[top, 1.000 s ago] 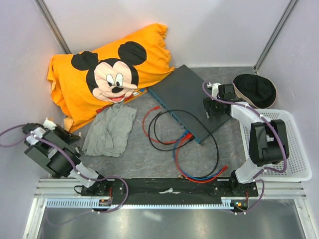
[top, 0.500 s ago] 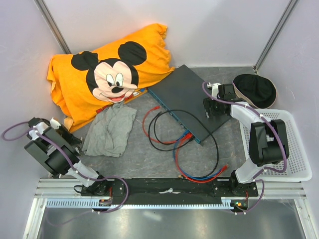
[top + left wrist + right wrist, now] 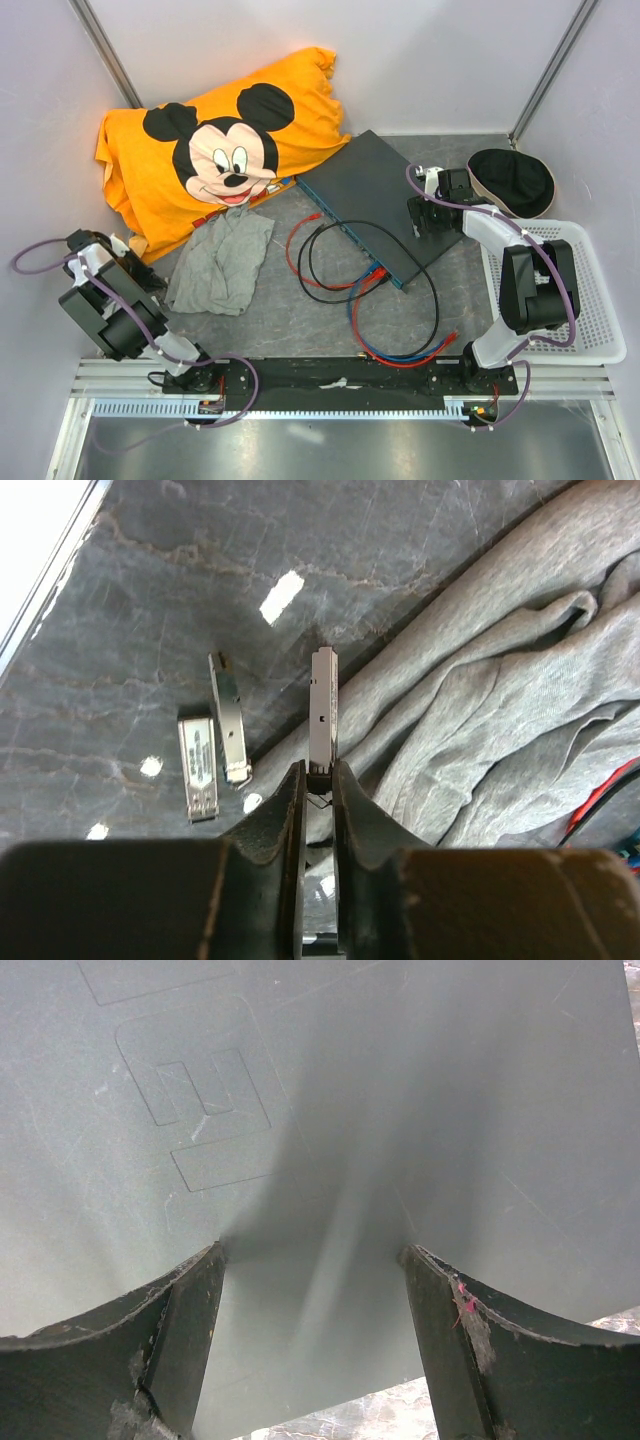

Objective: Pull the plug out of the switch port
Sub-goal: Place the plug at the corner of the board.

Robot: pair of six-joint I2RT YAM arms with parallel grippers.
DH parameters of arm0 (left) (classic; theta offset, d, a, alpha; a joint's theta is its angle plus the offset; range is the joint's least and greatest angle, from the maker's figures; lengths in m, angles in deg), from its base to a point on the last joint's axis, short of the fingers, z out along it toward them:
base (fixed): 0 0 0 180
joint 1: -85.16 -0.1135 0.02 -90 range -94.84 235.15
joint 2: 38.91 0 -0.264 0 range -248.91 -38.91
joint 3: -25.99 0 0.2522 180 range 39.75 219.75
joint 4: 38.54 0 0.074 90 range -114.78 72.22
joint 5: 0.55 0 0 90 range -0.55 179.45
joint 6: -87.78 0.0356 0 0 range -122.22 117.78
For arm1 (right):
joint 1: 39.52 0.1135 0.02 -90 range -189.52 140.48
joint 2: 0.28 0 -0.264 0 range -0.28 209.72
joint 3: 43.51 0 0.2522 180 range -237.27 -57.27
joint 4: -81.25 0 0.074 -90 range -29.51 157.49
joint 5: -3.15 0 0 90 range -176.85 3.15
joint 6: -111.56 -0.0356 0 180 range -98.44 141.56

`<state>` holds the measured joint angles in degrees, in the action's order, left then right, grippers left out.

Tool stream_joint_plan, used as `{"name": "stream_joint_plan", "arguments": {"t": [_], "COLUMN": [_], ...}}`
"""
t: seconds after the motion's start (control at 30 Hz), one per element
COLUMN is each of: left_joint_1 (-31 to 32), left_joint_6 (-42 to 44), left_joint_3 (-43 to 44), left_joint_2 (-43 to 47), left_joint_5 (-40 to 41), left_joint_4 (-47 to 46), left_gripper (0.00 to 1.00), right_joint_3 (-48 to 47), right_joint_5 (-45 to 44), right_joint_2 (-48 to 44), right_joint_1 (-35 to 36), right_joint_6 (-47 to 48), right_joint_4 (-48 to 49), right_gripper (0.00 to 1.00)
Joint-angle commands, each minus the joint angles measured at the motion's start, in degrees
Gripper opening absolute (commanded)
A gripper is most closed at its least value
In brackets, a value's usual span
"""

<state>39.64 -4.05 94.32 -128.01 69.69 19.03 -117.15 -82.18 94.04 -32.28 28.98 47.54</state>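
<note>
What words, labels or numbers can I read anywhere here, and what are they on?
Nothing can be read here.
On the flat silver metal module lying loose: a printed label, too blurred to read.
On the large dark grey metal box: an embossed square emblem, no letters.
On the orange cloth: a cartoon mouse face, no words.
On the narrow silver plug in the left hand: no print visible.

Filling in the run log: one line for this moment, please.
left end effector: plug between jaws, grip unclear | right end effector: open over switch | two plugs on table
</note>
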Motion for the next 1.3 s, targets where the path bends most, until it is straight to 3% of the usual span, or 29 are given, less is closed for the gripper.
{"name": "stream_joint_plan", "arguments": {"t": [0.0,0.33,0.53,0.73,0.87,0.93,1.2,1.27], "left_joint_1": [-0.01,4.03,6.05,18.78,33.25,36.45,49.81,52.98], "left_joint_6": [-1.25,-0.64,0.42,1.21,1.3,-0.27,-18.2,-23.21], "left_joint_3": [-0.42,-1.3,-1.48,-1.48,-1.57,-1.74,0.19,3.34], "left_joint_2": [5.07,8.77,10.44,11.32,9.74,7.46,-4.84,-9.67], "left_joint_5": [0.35,1.13,-1.49,-6.59,-10.11,-13.44,-23.2,-24.51], "left_joint_4": [-0.92,-1.71,-1.8,-3.55,-8.9,-12.77,-37.97,-39.15], "left_gripper": [0.18,0.32,0.34,0.34,0.35,0.36,0.37,0.37], "right_joint_3": [3.01,3.36,4.15,5.12,3.37,2.84,4.86,5.12], "right_joint_5": [-0.01,1.13,2.01,1.84,0.61,-0.53,-6.16,-5.29], "right_joint_2": [2.0,1.57,0.51,-0.81,-2.04,-2.13,-1.95,-2.74], "right_joint_1": [-0.3,-0.3,-0.22,-0.3,-0.22,-0.3,-0.3,-0.3], "right_joint_6": [0.67,0.31,-0.56,-1.18,0.3,1.89,9.98,8.93], "right_joint_4": [-2.64,-2.29,-1.85,-3.08,-5.19,-6.15,-5.81,-5.11], "right_gripper": [0.81,0.81,0.81,0.81,0.81,0.81,0.81,0.81]}}
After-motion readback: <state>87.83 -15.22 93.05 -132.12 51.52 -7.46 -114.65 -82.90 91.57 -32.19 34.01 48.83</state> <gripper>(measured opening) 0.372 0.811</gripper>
